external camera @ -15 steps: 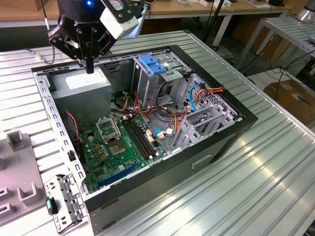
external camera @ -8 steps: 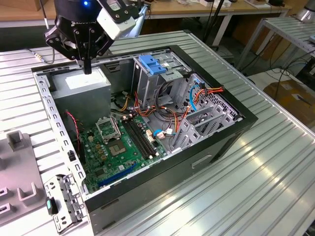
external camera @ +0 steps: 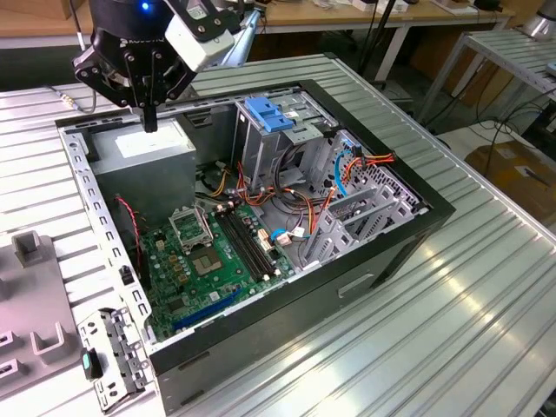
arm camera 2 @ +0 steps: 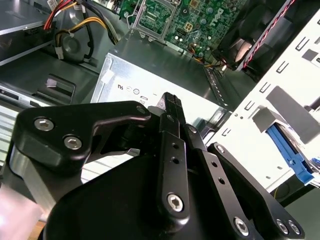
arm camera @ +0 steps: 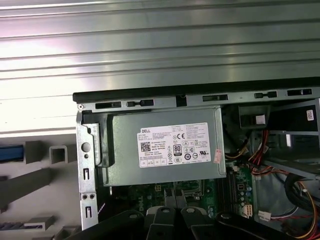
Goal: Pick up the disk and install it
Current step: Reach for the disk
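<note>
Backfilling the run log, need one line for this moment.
gripper: shut, holding nothing | position: over power supply | case: open, motherboard exposed | drive cage: blue latch tab on top

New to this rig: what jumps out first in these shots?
An open computer case fills the exterior view's middle, green motherboard exposed. The black gripper hangs over the grey box with a white sticker at the exterior view's upper left; a blue latch tab tops the drive cage.

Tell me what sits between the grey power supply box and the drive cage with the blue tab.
In the exterior view, a bundle of yellow, orange and black wires lies between the power supply box and the drive cage.
</note>
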Controlling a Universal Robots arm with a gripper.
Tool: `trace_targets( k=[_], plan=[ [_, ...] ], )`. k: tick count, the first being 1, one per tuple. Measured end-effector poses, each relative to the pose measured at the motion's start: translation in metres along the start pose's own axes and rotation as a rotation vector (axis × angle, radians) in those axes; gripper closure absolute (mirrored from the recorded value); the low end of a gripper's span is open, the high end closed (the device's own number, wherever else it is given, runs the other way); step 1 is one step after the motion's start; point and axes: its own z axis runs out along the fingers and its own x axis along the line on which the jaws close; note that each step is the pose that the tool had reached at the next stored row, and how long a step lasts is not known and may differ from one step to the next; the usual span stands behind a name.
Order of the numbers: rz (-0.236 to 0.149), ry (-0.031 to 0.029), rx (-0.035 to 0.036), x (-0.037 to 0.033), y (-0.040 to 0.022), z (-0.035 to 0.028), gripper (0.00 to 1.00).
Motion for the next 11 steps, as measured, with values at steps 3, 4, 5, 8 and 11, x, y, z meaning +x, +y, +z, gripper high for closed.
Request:
trace_targets(
  k=[3, 4, 5, 8, 11],
  plan=[
    [0.0, 0.0003, 0.0, 0.0016, -0.0001, 0.0001, 0.89],
    [0.0, 0.0005, 0.0, 0.0021, -0.0002, 0.0001, 0.89],
    [0.0, 0.0006, 0.0, 0.0033, -0.0003, 0.0001, 0.89],
    [0.0, 0.001, 0.0001, 0.0058, -0.0005, 0.0001, 0.89],
    [0.0, 0.0012, 0.0, 0.0081, -0.0006, 0.0002, 0.89]
  ],
)
